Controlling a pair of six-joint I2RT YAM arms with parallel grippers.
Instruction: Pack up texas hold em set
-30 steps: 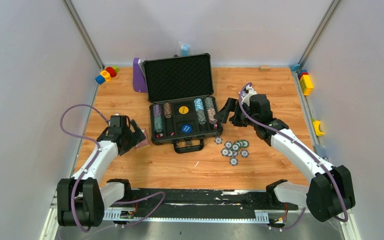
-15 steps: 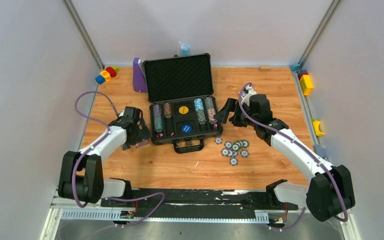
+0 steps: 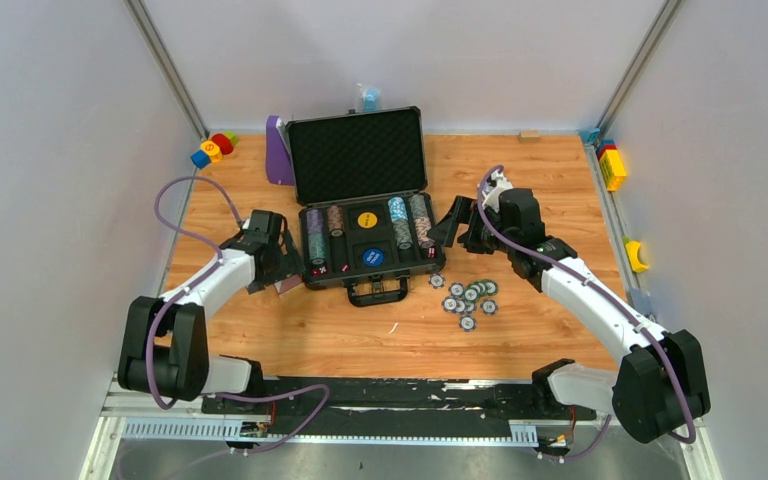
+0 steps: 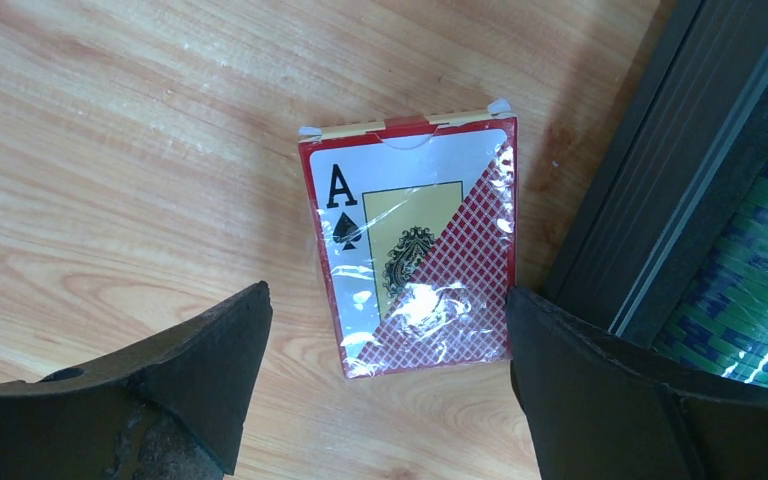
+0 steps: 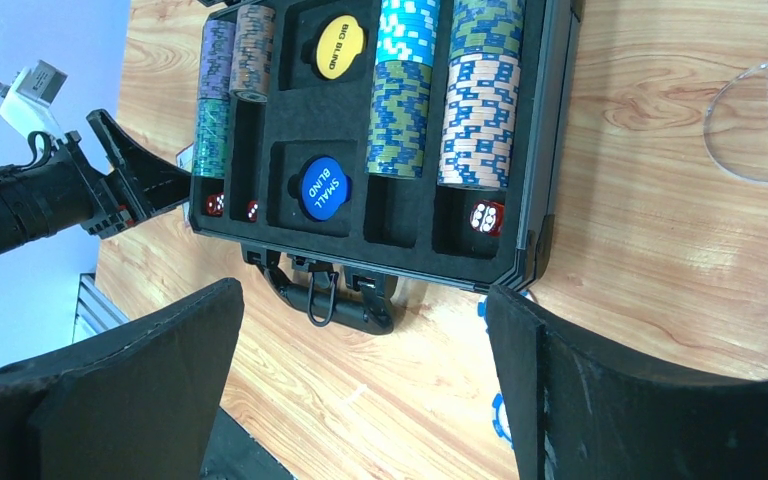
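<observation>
The deck [image 4: 415, 265] lies flat, face up, on the table [image 3: 360, 340] just beside the left wall of the open case [image 3: 358, 155]. The left gripper [image 4: 388, 300] hangs over it with its jaws spread wide, one on each side of the deck, gripping nothing. The main risk is that wall: the case-side finger has little room, so closing could catch the rim and shove the case, or nip only a corner of the deck. The deck's wrap looks slick, and a flat deck gives the fingers little to bite on, so it may slide or tip out on the lift. The right gripper [image 5: 362, 295] is also spread and empty, to the right of the case. The loose chips [image 3: 470, 297] near the front right corner could scatter if that arm sweeps low. From above, the left gripper covers most of the deck. No view shows whether its fingers touch the wood. I cannot make out a free slot fit for the deck. A clear disc [image 5: 760, 120] is cut off at the edge of the right wrist view.
</observation>
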